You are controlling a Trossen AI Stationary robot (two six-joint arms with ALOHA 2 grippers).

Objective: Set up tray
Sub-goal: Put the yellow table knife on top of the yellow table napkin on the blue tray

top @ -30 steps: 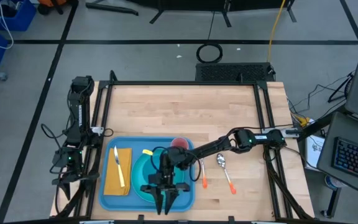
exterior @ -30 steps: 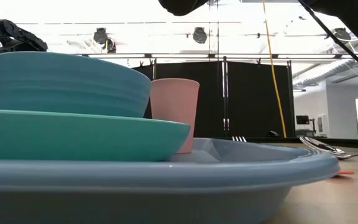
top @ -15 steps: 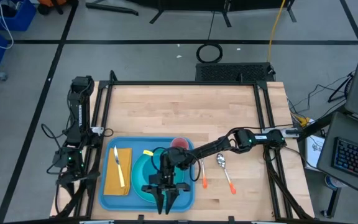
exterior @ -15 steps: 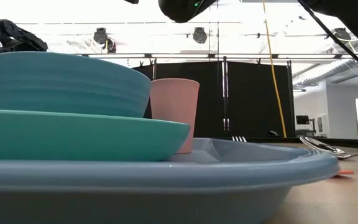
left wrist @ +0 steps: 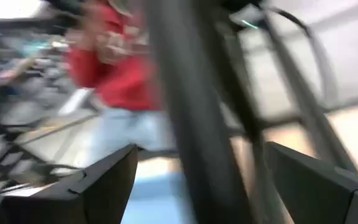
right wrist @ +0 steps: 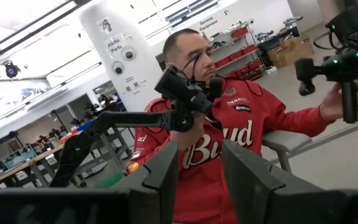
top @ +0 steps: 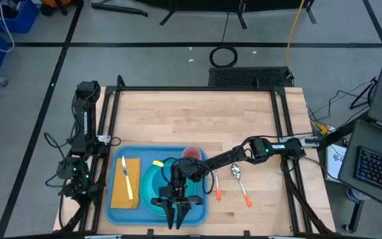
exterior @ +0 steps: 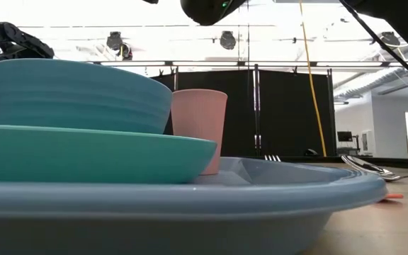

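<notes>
Filling the tray (top: 115, 207) at the desk's (top: 197, 119) front edge; mostly done.
High view: napkin (top: 125, 186) with knife (top: 127, 178), plate (top: 152, 189) and pink cup (top: 191, 153) sit in it; a fork and a spoon lie beside it, left to add; right gripper (top: 178, 214) hangs over the plate, fingers partly apart, holding nothing I can see; left gripper (top: 71, 192) moves and turns at the desk's left edge, fingers wide; low view: bowl (exterior: 76, 95) on the plate, cup behind; right wrist view: a person (right wrist: 229, 149) in red.

There was one tray (top: 115, 211), one plate (top: 148, 192), one bowl (exterior: 76, 95), one cup (top: 191, 153), one napkin (top: 125, 182), one knife, one fork and one spoon (top: 236, 171).
</notes>
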